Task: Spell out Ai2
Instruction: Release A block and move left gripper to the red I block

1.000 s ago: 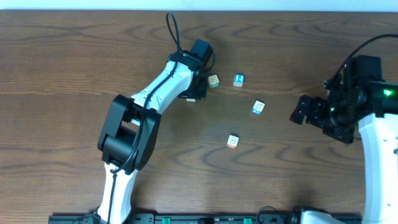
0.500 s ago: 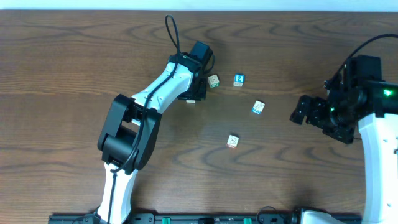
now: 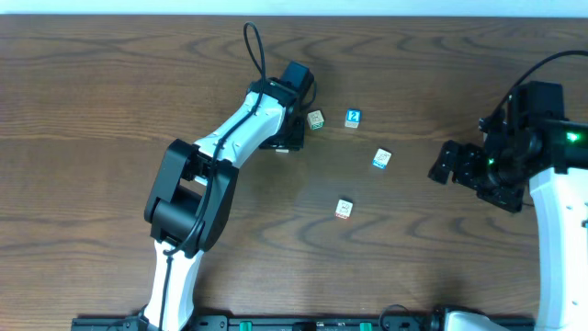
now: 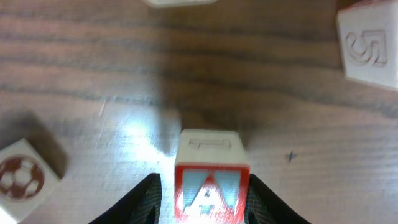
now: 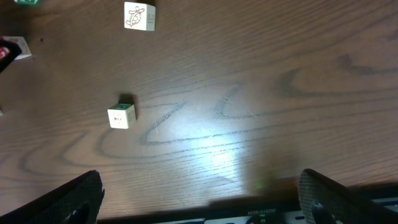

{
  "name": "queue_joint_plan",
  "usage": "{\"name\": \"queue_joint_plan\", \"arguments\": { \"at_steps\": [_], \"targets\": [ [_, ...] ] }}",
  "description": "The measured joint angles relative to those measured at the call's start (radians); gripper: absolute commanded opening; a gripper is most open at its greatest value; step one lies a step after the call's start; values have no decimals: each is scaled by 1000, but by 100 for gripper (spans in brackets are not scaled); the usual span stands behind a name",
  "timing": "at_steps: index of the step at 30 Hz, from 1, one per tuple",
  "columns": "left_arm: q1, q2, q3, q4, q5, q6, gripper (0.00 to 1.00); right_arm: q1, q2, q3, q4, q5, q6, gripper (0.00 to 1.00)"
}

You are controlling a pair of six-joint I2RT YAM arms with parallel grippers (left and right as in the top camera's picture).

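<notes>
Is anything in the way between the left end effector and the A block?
Nothing visible. The A block sits between the fingers of the left end effector; the soccer-ball block and the 5 block lie off to the sides.

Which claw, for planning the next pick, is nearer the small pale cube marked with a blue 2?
Left. The left claw sits near one side of the pale blue-2 cube; the right claw is farther, opposite.
</notes>
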Motion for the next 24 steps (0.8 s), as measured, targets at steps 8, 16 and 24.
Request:
{"name": "queue_joint_plan", "arguments": {
  "at_steps": [8, 16, 24],
  "targets": [
    [1, 0, 237, -239, -4, 15, 65, 0, 0, 0, 0, 0, 0, 99],
    [1, -24, 446, -549, -49, 27, 78, 0, 0, 0, 0, 0, 0, 99],
    [2, -243, 473, -705, -134, 32, 78, 0, 0, 0, -16, 0, -6, 99]
  ]
}}
